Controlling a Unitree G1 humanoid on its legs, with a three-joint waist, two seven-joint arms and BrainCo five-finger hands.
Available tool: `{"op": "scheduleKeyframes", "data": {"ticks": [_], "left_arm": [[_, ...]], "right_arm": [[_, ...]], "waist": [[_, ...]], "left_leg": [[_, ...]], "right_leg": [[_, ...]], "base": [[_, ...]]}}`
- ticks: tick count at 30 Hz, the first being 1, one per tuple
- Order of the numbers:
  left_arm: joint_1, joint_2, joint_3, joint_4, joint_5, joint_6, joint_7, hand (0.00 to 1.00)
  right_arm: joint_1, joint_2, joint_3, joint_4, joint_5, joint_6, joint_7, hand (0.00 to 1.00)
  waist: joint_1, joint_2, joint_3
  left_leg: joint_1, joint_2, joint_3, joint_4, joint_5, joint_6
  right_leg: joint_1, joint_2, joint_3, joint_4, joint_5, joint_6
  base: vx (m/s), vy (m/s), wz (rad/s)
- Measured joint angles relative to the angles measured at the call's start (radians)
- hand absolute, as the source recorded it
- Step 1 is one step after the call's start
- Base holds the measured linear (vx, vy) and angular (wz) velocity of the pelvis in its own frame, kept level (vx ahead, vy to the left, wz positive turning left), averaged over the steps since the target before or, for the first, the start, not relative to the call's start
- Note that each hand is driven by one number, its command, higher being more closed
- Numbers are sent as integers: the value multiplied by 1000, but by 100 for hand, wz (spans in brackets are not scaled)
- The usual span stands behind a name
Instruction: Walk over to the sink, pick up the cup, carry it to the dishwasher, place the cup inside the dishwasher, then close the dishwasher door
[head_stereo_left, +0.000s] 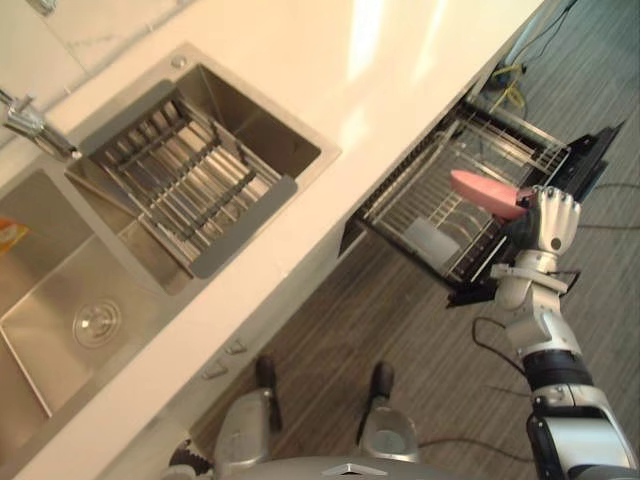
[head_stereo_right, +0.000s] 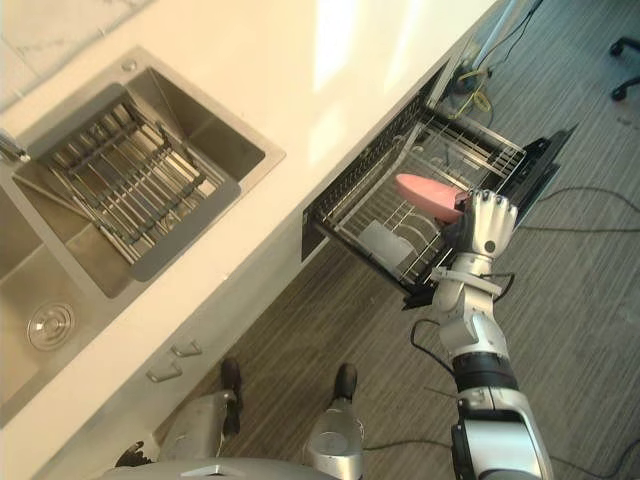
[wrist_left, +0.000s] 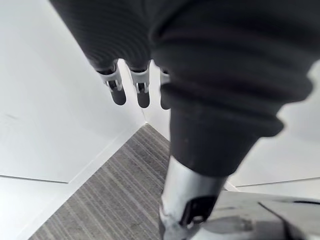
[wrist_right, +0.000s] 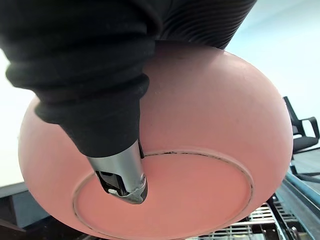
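Cup: one. It is pink, smooth and matt, with a rounded body and a flat circular base ringed by a thin seam. It lies on its side in the right fingers, held over the dishwasher's rack.
Right hand: the fingers are clamped on the cup. In the right wrist view the thumb lies across the cup's side with its tip at the base ring.
Left hand: the fingers hang straight and close together, holding nothing. Past them are flat white panels and grey striped floor.
Dishwasher rack: one, a silver wire grid with upright tines, pulled out from under the counter — directly beneath the right fingers.
Pale item: one, flat and whitish, standing in the rack on the near side of the right fingers. I cannot tell what it is.
Dishwasher door: one, a dark flat panel, open, just past the right fingers.
Counter: one, cream, glossy and long, well apart from the right fingers on their left.
Sink: two brushed-steel basins — square-cornered, far left of the right fingers.
Drain: one, round, in the nearer basin.
Sink rack: one, metal bars between grey end plates, sitting in the farther basin.
Faucet: one, chrome, behind the basins.
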Motion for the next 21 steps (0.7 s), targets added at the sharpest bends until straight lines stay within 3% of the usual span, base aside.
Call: {"op": "scheduleKeyframes", "data": {"ticks": [3,9,19,21], "left_arm": [[-18,1,-5,0,16,37,-26,0],[-52,7,-49,-1,44,95,-32,0],[-86,18,-82,1,44,108,-32,0],[-93,22,-84,3,44,107,-32,0]], "right_arm": [[-79,-36,37,52,33,5,-2,100],[-202,-115,117,139,96,6,-2,100],[-342,-172,197,253,155,49,1,100],[-374,-192,234,288,157,78,-4,100]], "waist": [[5,8,53],[14,31,96],[36,49,120],[48,55,124]], "left_leg": [[-23,-11,-29,0,2,0],[-72,-22,-53,-7,13,3],[-122,-38,-75,-40,35,10],[-127,-41,-79,-41,37,11]], "right_leg": [[-31,-6,9,1,16,-3],[-90,-10,14,10,30,-2],[-156,-21,3,29,35,-4],[-165,-23,5,32,36,-4]], "base": [[-78,34,-10],[-15,9,-1],[6,4,3],[0,0,0]]}}
